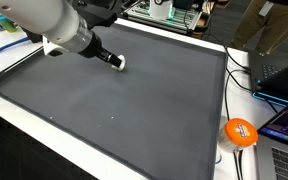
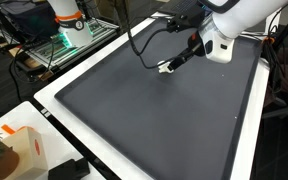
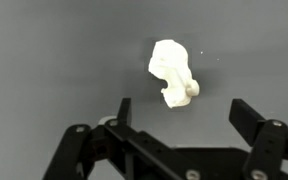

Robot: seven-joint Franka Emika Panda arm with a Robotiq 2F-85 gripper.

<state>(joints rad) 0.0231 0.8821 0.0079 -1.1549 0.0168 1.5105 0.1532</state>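
I have the gripper [image 1: 114, 61] hanging low over the grey mat [image 1: 134, 115], well in from the mat's edges in both exterior views, and its jaws are spread wide with nothing between the pads. From the wrist view I see the two dark fingers [image 3: 124, 112] standing well apart, one on either side of a small white lump [image 3: 172, 72]. The lump lies flat on the mat, just ahead of the fingertips and roughly centred on the gap. Neither finger touches it, as far as I can tell. In an exterior view the white lump [image 2: 164, 68] shows right at the gripper's tip [image 2: 174, 63], well inside the mat's border. A jar with an orange lid [image 1: 240, 132] sits off the mat, just beyond one of its edges.
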